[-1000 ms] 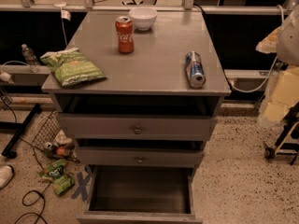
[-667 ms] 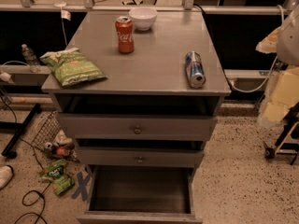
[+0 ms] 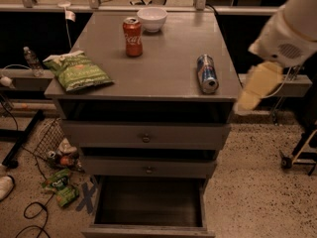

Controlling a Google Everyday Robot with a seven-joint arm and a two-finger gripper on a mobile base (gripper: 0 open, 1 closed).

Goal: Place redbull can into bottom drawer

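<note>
The redbull can point(image 3: 207, 73) lies on its side near the right front edge of the grey cabinet top point(image 3: 168, 63), silver top facing the front. The bottom drawer point(image 3: 146, 230) is pulled out, and its dark interior is bare. My gripper point(image 3: 249, 97) hangs from the white arm at the right, just beyond the cabinet's right edge. It is a short way to the right of the can, above the cabinet top, and holds nothing I can see.
A red cola can point(image 3: 132, 36) and a white bowl point(image 3: 152, 19) stand at the back of the top. A green chip bag point(image 3: 77, 72) lies at the left. Two shallower knobbed drawers point(image 3: 145, 138) sit above. Litter and cables point(image 3: 59, 185) lie on the floor at the left.
My arm and gripper have come in from the right edge of the view, leftward toward the can. The can and the drawers have not moved.
</note>
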